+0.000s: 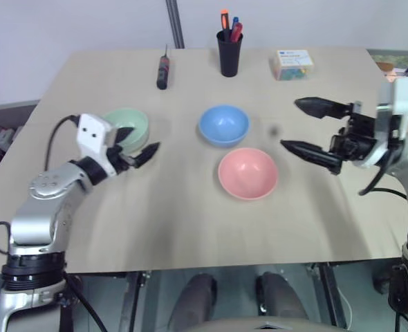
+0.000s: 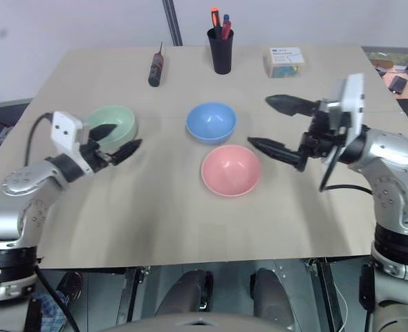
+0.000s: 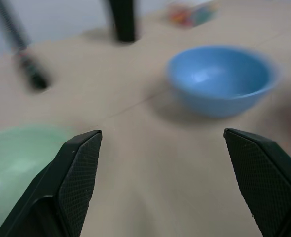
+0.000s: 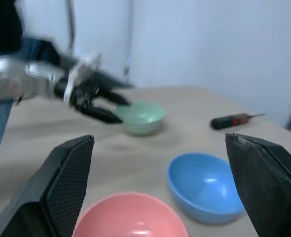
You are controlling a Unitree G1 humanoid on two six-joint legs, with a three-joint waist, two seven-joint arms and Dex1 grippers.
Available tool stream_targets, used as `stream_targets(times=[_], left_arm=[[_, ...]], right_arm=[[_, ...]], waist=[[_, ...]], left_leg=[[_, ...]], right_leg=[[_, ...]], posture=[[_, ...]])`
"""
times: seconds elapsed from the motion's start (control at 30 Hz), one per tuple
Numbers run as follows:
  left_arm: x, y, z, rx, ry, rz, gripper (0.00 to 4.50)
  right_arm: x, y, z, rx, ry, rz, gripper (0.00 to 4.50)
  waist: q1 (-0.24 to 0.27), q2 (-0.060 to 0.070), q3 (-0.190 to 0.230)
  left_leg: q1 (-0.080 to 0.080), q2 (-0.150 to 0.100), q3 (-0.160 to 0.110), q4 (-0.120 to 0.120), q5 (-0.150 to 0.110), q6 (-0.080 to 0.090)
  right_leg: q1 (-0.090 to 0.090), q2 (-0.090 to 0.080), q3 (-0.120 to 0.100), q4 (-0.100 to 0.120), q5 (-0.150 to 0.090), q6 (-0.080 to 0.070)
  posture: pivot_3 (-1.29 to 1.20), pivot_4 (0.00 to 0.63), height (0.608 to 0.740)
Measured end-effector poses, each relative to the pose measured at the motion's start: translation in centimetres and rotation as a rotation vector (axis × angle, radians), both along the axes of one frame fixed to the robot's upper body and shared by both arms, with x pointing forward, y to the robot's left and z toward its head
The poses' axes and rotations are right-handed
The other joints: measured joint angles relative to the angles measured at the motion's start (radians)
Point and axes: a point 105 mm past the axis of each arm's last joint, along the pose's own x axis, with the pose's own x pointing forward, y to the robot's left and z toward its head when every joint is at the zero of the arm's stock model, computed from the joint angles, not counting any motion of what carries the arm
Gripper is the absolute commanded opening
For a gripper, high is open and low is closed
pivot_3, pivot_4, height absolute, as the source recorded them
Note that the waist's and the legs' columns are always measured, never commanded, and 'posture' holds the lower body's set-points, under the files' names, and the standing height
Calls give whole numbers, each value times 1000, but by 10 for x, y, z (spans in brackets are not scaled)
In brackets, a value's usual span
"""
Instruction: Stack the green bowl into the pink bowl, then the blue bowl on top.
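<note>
Mint-green bowl [image 1: 129,127], sky-blue bowl [image 1: 223,125], salmon-pink bowl [image 1: 247,173], beige table [image 1: 190,221].

Before me stands a pale tan table [image 1: 190,228] against a plain white wall [image 1: 86,24], with a grey pole [image 1: 175,24] rising behind its far edge.

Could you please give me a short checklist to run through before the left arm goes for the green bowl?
1. Left gripper open: ok, both fingers spread wide.
2. Left gripper at the green bowl: ok, one finger over the bowl, one outside its rim; contact cannot tell.
3. Green bowl upright and empty: ok.
4. Pink bowl empty and ready to receive: ok.
5. Blue bowl apart from the pink bowl: ok, standing separately behind it.
6. Right gripper out of the way: ok, open, holding nothing, beside the pink bowl.
</note>
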Motion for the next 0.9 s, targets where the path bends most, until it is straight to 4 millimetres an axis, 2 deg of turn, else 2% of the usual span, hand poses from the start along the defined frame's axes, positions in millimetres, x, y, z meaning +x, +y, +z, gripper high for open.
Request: stream_targets(times=[0.07,0.23,0.5,0.63,0.8,0.9], left_arm=[[2,28,-11,63,63,92,4204],[15,45,-24,141,115,132,4204],[42,38,-17,258,104,46,4204],[51,32,-23,297,133,-19,4204],[51,25,-36,347,184,-106,4204],[53,23,-37,369,185,-136,3168]], right_arm=[[-3,-14,-9,-33,28,-40,4458],[-9,-22,-23,-67,49,-49,4458],[-9,-20,-31,-81,60,-51,4458],[-8,-21,-29,-88,46,-65,4458],[-8,-22,-28,-90,46,-79,4458],[-8,-22,-28,-85,47,-87,4500]], waist=[[-1,0,0],[3,0,0],[1,-1,1],[0,-1,1],[-1,-1,1],[0,-1,1]], left_leg=[[0,0,1,0,0,0],[0,0,1,1,-1,2],[0,-1,1,1,0,0],[-1,-1,1,1,0,0],[-1,-1,1,2,0,0],[-2,-1,0,2,0,0]], right_leg=[[0,0,1,0,0,0],[0,0,0,2,0,0],[0,0,0,2,0,0],[-1,0,0,2,0,0],[-1,0,0,2,0,0],[-1,0,0,2,0,0]], posture=[[0,150,740],[0,150,740],[0,150,740],[0,150,740],[0,150,740],[0,150,740]])
